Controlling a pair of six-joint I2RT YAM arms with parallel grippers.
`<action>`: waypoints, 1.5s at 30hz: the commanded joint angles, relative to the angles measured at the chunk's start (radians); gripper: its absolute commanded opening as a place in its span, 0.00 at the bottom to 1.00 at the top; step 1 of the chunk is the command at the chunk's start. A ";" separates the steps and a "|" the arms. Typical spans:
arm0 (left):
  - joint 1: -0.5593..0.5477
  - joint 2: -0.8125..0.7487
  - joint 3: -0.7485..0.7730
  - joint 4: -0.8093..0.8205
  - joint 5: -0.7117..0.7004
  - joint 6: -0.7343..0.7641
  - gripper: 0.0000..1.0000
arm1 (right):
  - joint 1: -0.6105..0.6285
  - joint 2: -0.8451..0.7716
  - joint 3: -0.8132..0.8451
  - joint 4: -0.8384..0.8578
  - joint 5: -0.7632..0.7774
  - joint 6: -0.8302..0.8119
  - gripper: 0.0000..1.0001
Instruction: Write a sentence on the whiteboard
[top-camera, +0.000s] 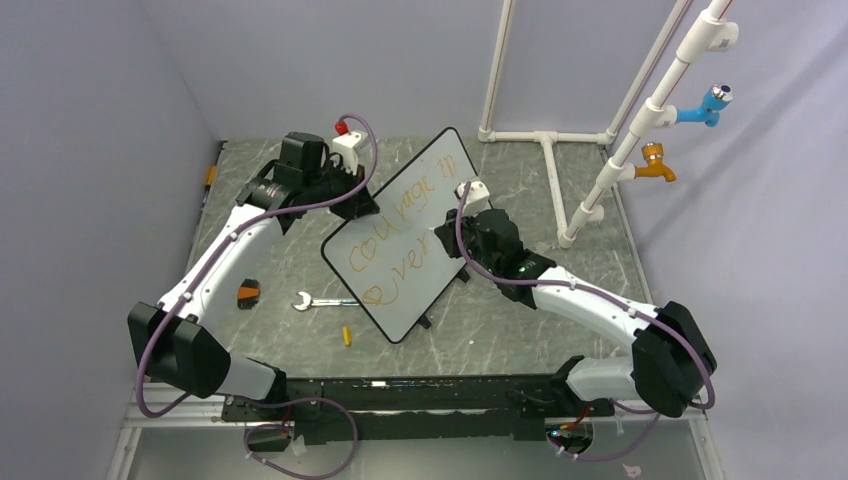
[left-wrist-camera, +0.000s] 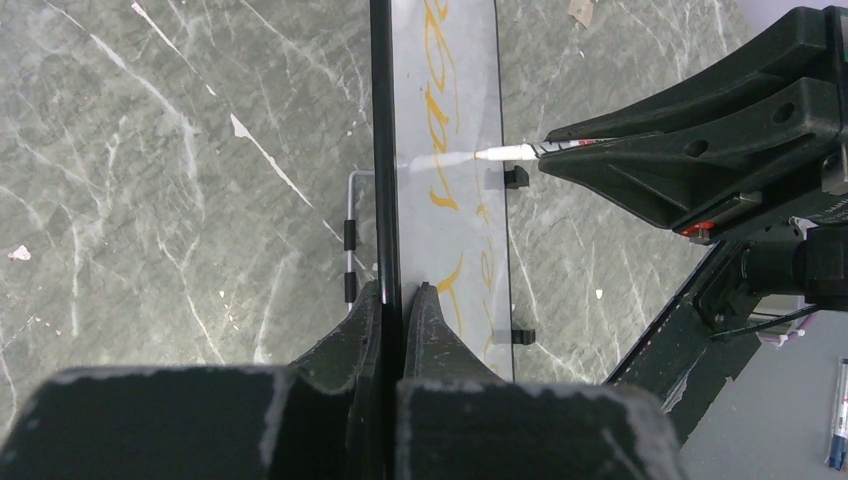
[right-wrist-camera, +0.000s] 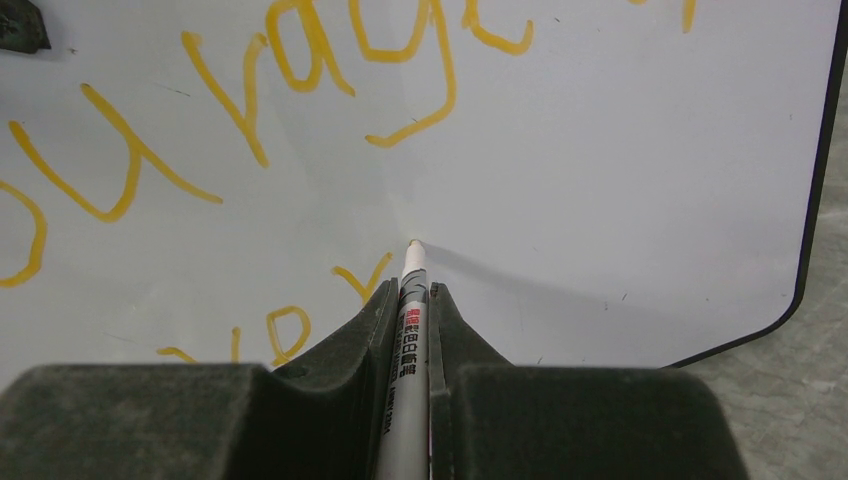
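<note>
whiteboard (top-camera: 441, 160): middle of the tabletop (top-camera: 490, 330), standing tilted, written face toward the right arm. sentence (top-camera: 385, 235): orange letters in two rows across the whiteboard, with a small heart at the lower row's start. left claw (left-wrist-camera: 392, 300): closed tight on the whiteboard's left rim. right claw (right-wrist-camera: 412, 300): closed on a marker (right-wrist-camera: 413, 268), tip touching the whiteboard below the upper row. wrench (top-camera: 320, 301): flat on the tabletop, just beside the whiteboard's lower-left edge.

place: robot lab test cell | cues: plain walls (top-camera: 90, 150) boxing a marbled table (top-camera: 500, 325), white pipe frame (top-camera: 557, 185), coloured taps (top-camera: 703, 108)
</note>
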 joint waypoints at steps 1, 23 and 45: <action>-0.001 -0.016 -0.014 -0.014 -0.134 0.132 0.00 | -0.004 -0.003 -0.053 0.057 -0.026 0.029 0.00; -0.002 -0.017 -0.013 -0.013 -0.135 0.132 0.00 | -0.022 0.032 0.038 0.012 0.037 -0.030 0.00; -0.001 -0.017 -0.012 -0.014 -0.130 0.131 0.00 | -0.035 0.053 0.086 0.025 -0.006 -0.037 0.00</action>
